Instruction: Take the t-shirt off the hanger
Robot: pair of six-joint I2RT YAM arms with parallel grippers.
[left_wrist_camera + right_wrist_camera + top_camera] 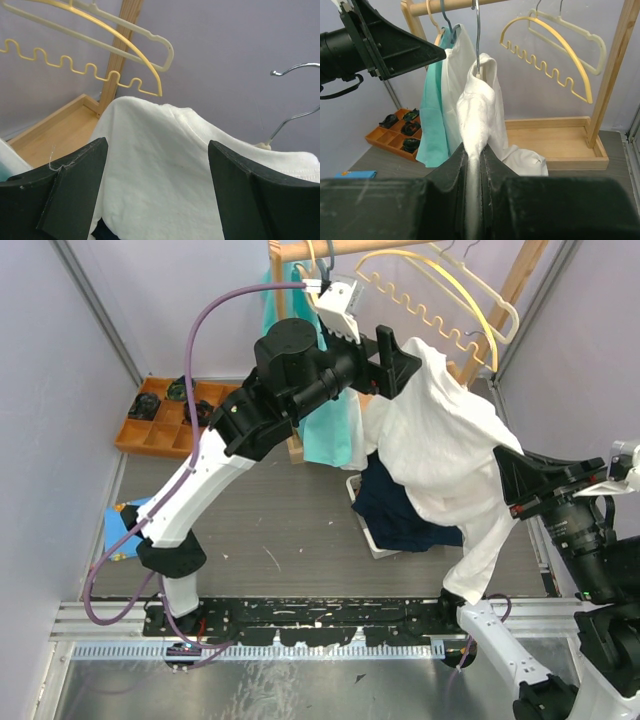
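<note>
The white t-shirt (440, 430) hangs from a wire hanger (478, 35), whose metal hook (295, 67) rises beyond the collar in the left wrist view. My left gripper (403, 352) is raised beside the shirt's shoulder, its jaws wide open (157, 150) with the white cloth (160, 170) showing behind the gap, untouched. My right gripper (505, 480) is shut on a fold of the t-shirt (475, 110); the cloth runs pinched between its two fingers (474, 150) and is stretched toward me. A sleeve dangles below (480, 560).
A teal garment (325, 430) hangs on the wooden rack (515, 290) behind my left arm. Empty yellow and cream hangers (440, 300) hang at the right. A dark blue cloth (400, 510) lies in a white bin. An orange compartment tray (165, 420) stands at the far left.
</note>
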